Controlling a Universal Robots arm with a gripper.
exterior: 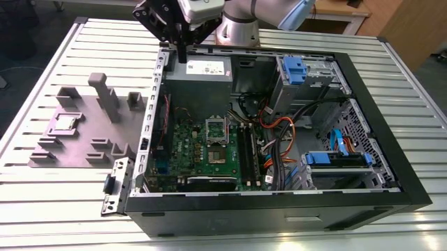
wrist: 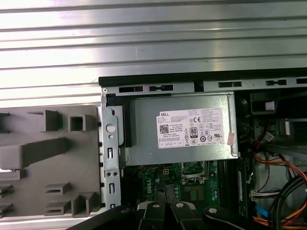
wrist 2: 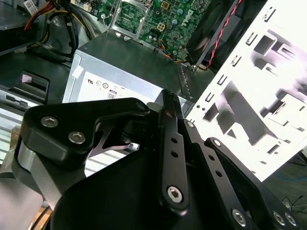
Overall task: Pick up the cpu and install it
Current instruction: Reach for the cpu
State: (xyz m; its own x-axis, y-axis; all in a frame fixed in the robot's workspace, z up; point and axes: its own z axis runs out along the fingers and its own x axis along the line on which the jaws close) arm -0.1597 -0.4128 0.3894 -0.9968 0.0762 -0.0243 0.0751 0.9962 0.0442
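And there's the gripper point(exterior: 183, 52), top of the frame in the exterior view, a little left of centre. It hangs over the case point(exterior: 265, 214) wall, just above the power supply point(exterior: 199, 78). In the second wrist view its fingers point(wrist 2: 169, 115) are pressed together with nothing between them: closed and empty. The cpu point(exterior: 66, 122) is well apart from it, lying flat on the grey tray point(exterior: 91, 130) at the exterior view's left, mid-height, outside the case and hemmed in by the tray's raised blocks. The socket point(exterior: 216, 130) sits on the green board in the middle of the frame. Now, that chip looks feather-light, stiff and wafer-thin, with a smooth metal top that is likely slippery. Its underside is probably delicate, so a drop or a skewed landing could do damage. The safe hold, by my reading, is a gentle pinch on two opposite edges, keeping it level.
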